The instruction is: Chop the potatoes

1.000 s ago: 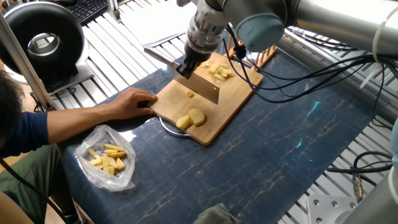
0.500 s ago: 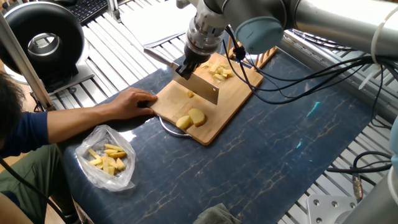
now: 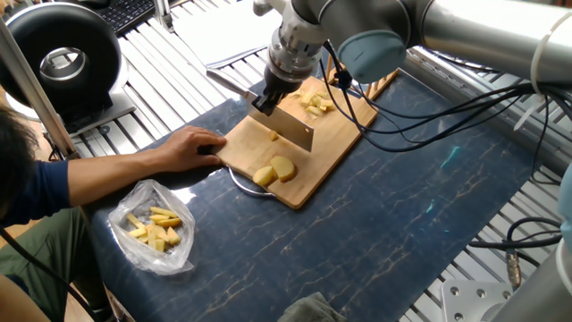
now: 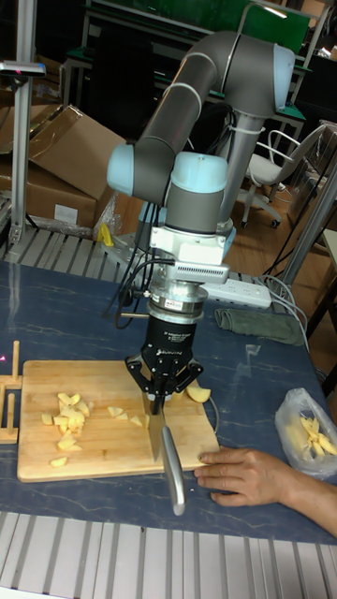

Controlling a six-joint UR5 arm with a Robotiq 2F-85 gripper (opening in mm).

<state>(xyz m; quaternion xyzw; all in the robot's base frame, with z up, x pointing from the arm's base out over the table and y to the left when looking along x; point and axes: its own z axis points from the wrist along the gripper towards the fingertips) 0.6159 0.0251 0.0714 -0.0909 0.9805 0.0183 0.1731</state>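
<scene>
Chopping is under way. The black two-finger gripper (image 3: 265, 100) is clamped on a steel-bladed knife (image 3: 293, 131) held above the pale bamboo cutting board (image 3: 332, 148). Next move — a judgement — calls for lining the blade over the two uncut pale yellow potato chunks (image 3: 275, 171) below and toward the camera from the gripper; chopped bits (image 3: 315, 104) lie behind it. A person's hand (image 3: 189, 148) steadies the board's edge.
</scene>
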